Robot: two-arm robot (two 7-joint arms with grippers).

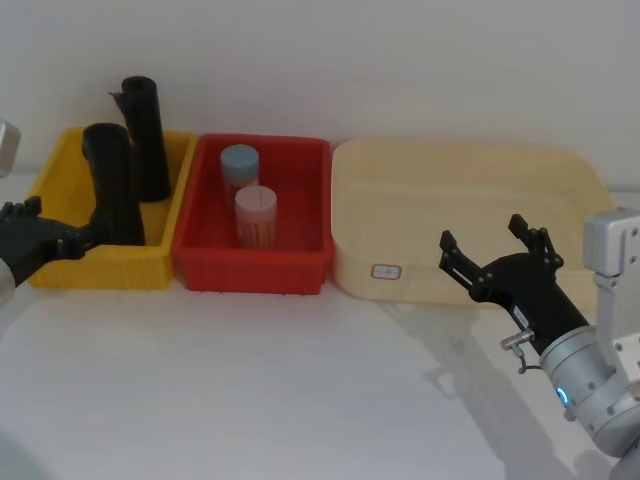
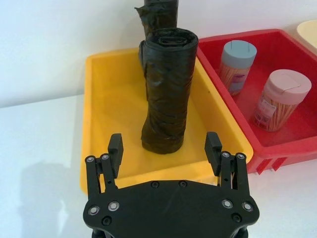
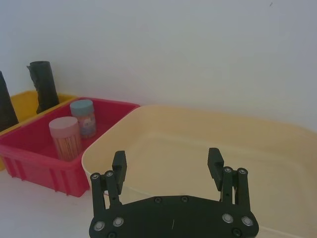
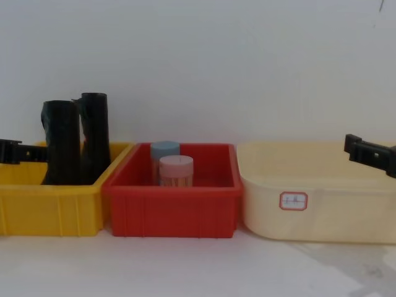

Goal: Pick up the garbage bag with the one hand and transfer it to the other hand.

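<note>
The garbage bag [image 1: 112,185], a thick glossy black roll, stands upright in the yellow bin [image 1: 60,265], near its front. In the left wrist view the garbage bag [image 2: 167,94] rises just beyond my left gripper [image 2: 164,144], which is open and level with the roll's base, fingers on either side and apart from it. From the head view my left gripper [image 1: 55,230] comes in from the left edge beside the bin. My right gripper [image 1: 483,232] hangs open and holds nothing at the cream tub's [image 1: 560,170] front edge. The chest view shows the bag [image 4: 60,142].
A slimmer black roll [image 1: 146,135] with a loose flap stands behind the bag. The red bin [image 1: 200,262] in the middle holds a blue-lidded jar [image 1: 239,165] and a pink-lidded jar [image 1: 256,215]. White table lies in front of the bins, a wall behind.
</note>
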